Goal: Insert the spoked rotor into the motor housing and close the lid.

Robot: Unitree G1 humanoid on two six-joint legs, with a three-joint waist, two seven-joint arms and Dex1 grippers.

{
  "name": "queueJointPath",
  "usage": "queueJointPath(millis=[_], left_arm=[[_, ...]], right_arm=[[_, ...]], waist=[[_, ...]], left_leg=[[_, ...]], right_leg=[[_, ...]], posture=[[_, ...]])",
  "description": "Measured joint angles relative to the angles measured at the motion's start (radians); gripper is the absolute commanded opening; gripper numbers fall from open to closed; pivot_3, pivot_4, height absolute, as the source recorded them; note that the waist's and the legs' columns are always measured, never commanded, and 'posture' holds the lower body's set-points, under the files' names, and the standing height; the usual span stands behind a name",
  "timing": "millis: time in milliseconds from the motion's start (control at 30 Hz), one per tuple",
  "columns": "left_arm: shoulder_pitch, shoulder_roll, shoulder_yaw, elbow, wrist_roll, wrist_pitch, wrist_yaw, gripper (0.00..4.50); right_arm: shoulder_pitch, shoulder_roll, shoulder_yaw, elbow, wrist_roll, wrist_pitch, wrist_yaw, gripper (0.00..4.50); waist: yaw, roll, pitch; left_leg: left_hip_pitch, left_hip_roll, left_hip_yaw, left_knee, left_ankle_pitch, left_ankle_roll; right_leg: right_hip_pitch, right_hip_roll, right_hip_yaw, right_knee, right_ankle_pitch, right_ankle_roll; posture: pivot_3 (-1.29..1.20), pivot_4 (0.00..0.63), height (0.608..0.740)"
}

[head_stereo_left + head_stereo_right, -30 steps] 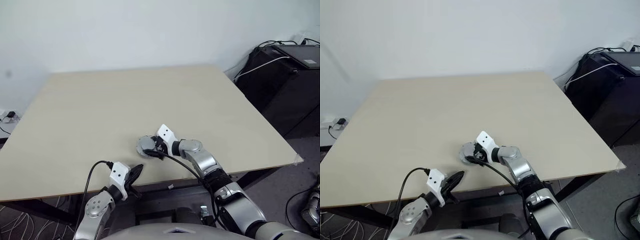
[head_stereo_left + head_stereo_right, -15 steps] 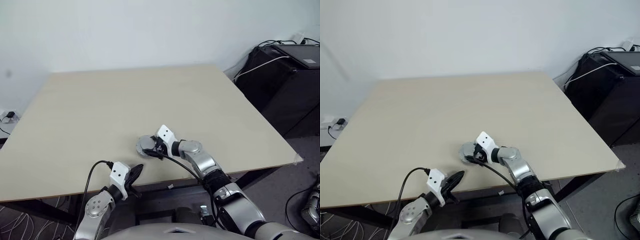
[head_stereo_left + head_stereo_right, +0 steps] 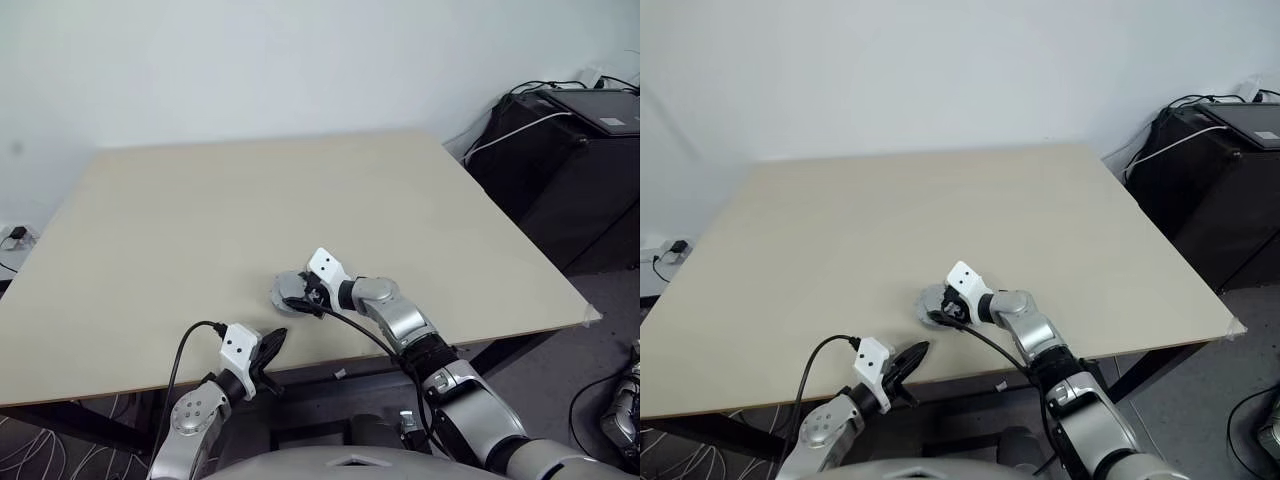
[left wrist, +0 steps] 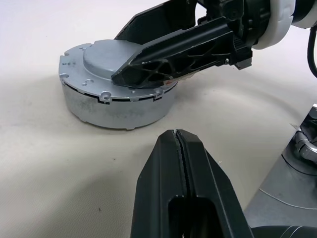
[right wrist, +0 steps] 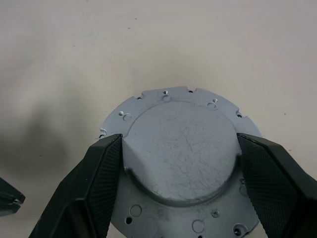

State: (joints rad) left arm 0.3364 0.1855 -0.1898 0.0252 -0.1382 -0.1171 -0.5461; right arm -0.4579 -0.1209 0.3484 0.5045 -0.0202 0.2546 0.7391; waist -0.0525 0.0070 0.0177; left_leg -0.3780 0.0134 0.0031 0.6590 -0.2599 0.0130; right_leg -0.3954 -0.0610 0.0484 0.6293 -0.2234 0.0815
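Observation:
The lid (image 5: 181,153), a dull grey round cap with a notched rim and a raised flat centre, rests on the motor housing, which stands on the table (image 3: 250,200) near its front edge. My right gripper (image 5: 179,139) reaches over it, one finger (image 5: 99,168) on each side of the raised centre and pressed against it. The housing's grey side wall (image 4: 109,106) stands on the tabletop. The spoked rotor is hidden. My left gripper (image 4: 176,134) is shut and empty, hovering at the table's front edge a little short of the lid (image 3: 286,292).
A black cabinet (image 3: 570,160) with cables on top stands off the table's right side. A wall socket with a plug (image 3: 15,235) sits low at the far left. The tabletop stretches bare behind and beside the lid.

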Motion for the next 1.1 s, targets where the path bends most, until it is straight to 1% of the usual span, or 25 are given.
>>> queueJointPath(millis=[567, 833, 1100], left_arm=[[0.000, 0.000, -0.001, 0.000, 0.000, 0.000, -0.001, 0.00], [0.000, 0.001, -0.004, 0.000, 0.000, 0.000, -0.001, 0.00], [-0.001, 0.002, -0.006, 0.001, 0.000, 0.001, -0.001, 0.00]], right_arm=[[-0.015, 0.008, 0.017, -0.022, -0.009, 0.081, -0.035, 3.29], [-0.031, -0.002, 0.056, -0.029, -0.032, 0.081, -0.045, 3.29], [-0.032, 0.005, 0.042, -0.026, -0.026, 0.113, -0.064, 3.29]], waist=[[-0.003, 0.001, -0.001], [-0.004, 0.003, -0.001], [-0.004, 0.003, -0.001]], left_leg=[[0.001, 0.000, -0.002, 0.000, -0.001, -0.002], [0.001, -0.001, -0.003, 0.000, -0.003, -0.005], [0.001, -0.002, -0.005, 0.000, -0.003, -0.005]], right_leg=[[0.000, 0.000, 0.000, 0.001, 0.001, -0.001], [0.000, 0.000, 0.000, 0.001, 0.001, -0.001], [0.000, 0.000, -0.001, 0.001, 0.001, -0.001]], posture=[[0.00, 0.000, 0.740], [0.00, 0.000, 0.740], [0.00, 0.000, 0.740]])
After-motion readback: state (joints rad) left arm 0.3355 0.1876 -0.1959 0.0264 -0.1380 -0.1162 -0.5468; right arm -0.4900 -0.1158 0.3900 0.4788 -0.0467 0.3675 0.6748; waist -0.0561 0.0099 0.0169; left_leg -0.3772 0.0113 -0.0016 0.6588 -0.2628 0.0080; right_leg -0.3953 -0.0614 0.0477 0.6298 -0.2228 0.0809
